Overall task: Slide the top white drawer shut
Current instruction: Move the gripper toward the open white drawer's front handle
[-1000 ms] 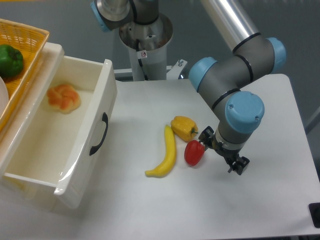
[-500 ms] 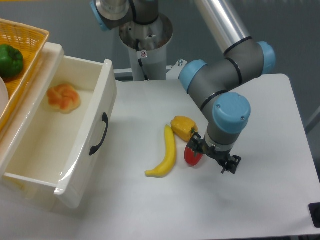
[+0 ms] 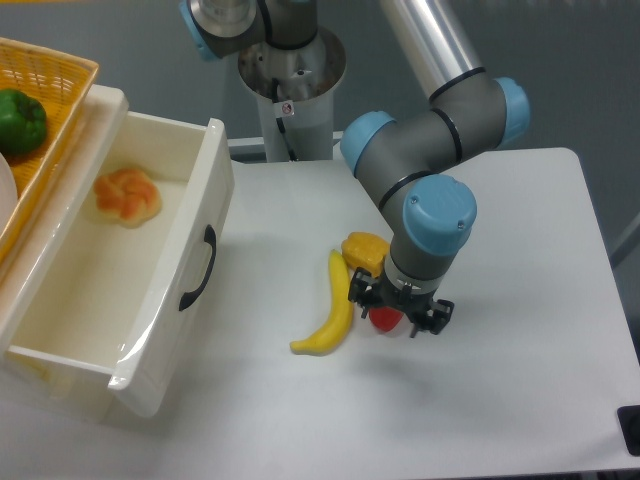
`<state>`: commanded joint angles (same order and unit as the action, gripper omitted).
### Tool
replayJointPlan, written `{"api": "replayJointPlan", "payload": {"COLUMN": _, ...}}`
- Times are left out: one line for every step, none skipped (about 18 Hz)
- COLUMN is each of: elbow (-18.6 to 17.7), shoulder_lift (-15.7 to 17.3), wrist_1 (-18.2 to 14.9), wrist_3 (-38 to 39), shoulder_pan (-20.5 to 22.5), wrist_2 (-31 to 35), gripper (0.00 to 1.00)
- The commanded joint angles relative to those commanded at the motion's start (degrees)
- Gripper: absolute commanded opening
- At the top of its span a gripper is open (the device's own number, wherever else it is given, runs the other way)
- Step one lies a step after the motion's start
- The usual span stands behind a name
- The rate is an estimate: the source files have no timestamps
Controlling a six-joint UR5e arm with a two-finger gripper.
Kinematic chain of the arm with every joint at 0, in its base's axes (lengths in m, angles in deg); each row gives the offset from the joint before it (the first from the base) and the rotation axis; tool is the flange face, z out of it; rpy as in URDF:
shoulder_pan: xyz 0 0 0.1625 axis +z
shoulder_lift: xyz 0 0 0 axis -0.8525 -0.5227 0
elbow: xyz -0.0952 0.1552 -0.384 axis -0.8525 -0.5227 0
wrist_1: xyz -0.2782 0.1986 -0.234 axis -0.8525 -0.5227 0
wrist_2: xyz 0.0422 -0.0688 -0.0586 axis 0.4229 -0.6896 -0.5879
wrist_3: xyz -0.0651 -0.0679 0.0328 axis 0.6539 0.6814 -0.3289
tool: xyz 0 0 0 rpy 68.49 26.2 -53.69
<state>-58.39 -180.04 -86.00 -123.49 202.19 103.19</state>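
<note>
Top drawer pulled out at left; gripper low over the produce at table centre.

The top white drawer [image 3: 130, 290] stands fully extended at the left of the table [image 3: 500, 400], its black handle [image 3: 199, 268] facing right, an orange pastry [image 3: 127, 195] inside. The gripper [image 3: 399, 312] hangs well apart from the drawer, to its right, directly above a red pepper [image 3: 383, 319], beside a yellow pepper [image 3: 365, 250] and a banana [image 3: 331, 309]. Its jaws are spread. A wicker basket [image 3: 55, 75] holding a green pepper [image 3: 20, 121] sits at the upper left.
</note>
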Motion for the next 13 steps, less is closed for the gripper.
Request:
{"api": "replayJointPlan", "payload": {"elbow": -0.62, "shoulder_lift": 0.79, "wrist_1": 0.00, "wrist_3": 0.18, "shoulder_pan": 0.00, "wrist_2": -1.49, "gripper": 0.33}}
{"api": "replayJointPlan", "payload": {"elbow": -1.06, "shoulder_lift": 1.58, "wrist_1": -0.17, "wrist_3": 0.44, "shoulder_pan": 0.00, "wrist_2": -3.16, "gripper": 0.31}}
{"api": "replayJointPlan", "payload": {"elbow": -1.67, "shoulder_lift": 2.20, "wrist_1": -0.26, "wrist_3": 0.79, "shoulder_pan": -0.09, "wrist_2": -4.74, "gripper": 0.24}}
{"api": "replayJointPlan", "payload": {"elbow": -2.03, "shoulder_lift": 2.99, "wrist_1": -0.35, "wrist_3": 1.23, "shoulder_pan": -0.09, "wrist_2": -5.89, "gripper": 0.18}}
{"api": "replayJointPlan", "payload": {"elbow": -2.03, "shoulder_lift": 3.60, "wrist_1": -0.53, "wrist_3": 2.28, "shoulder_pan": -0.35, "wrist_2": -6.86, "gripper": 0.16}}
{"api": "replayJointPlan", "payload": {"elbow": -2.03, "shoulder_lift": 4.04, "wrist_1": -0.61, "wrist_3": 3.77, "shoulder_pan": -0.97, "wrist_2": -7.82, "gripper": 0.15}}
{"api": "replayJointPlan", "payload": {"elbow": -2.03, "shoulder_lift": 4.14, "wrist_1": -0.53, "wrist_3": 5.09, "shoulder_pan": -1.67, "wrist_2": -8.44, "gripper": 0.14}}
{"api": "replayJointPlan", "payload": {"elbow": -1.94, "shoulder_lift": 4.49, "wrist_1": -0.61, "wrist_3": 6.06, "shoulder_pan": -2.02, "wrist_2": -8.62, "gripper": 0.14}}
{"api": "replayJointPlan", "payload": {"elbow": -2.03, "shoulder_lift": 5.10, "wrist_1": -1.31, "wrist_3": 6.50, "shoulder_pan": -2.46, "wrist_2": -8.97, "gripper": 0.14}}
{"api": "replayJointPlan", "payload": {"elbow": -2.03, "shoulder_lift": 5.71, "wrist_1": -2.62, "wrist_3": 6.51, "shoulder_pan": -2.55, "wrist_2": -9.85, "gripper": 0.14}}
{"api": "replayJointPlan", "payload": {"elbow": -1.94, "shoulder_lift": 6.24, "wrist_1": -3.85, "wrist_3": 6.51, "shoulder_pan": -2.38, "wrist_2": -10.99, "gripper": 0.14}}
{"api": "replayJointPlan", "payload": {"elbow": -1.94, "shoulder_lift": 6.51, "wrist_1": -4.74, "wrist_3": 6.51, "shoulder_pan": -2.29, "wrist_2": -12.39, "gripper": 0.14}}
{"api": "replayJointPlan", "payload": {"elbow": -1.94, "shoulder_lift": 6.51, "wrist_1": -5.96, "wrist_3": 6.51, "shoulder_pan": -2.38, "wrist_2": -13.45, "gripper": 0.14}}
